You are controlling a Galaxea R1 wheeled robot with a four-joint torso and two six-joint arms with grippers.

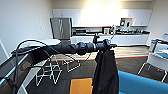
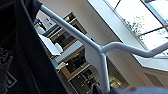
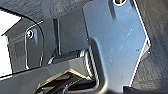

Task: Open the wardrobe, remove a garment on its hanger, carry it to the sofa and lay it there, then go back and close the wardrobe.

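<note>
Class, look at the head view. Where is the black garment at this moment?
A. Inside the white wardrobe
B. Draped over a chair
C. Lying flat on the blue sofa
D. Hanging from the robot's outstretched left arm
D: the black garment hangs limp below the left gripper, above the blue sofa.

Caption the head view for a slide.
Left arm holds the black garment hanging beside the blue sofa, kitchen behind.

A matte black tubular left arm (image 1: pixel 67 48) with round ribbed joints; thin black cables (image 1: pixel 27 42) loop behind the left gripper (image 1: pixel 108 46), along the arm. A dark blue-grey plate (image 3: pixel 117 42) near the right wrist carries shiny round screws (image 3: pixel 29 34) and pale edges.
</note>
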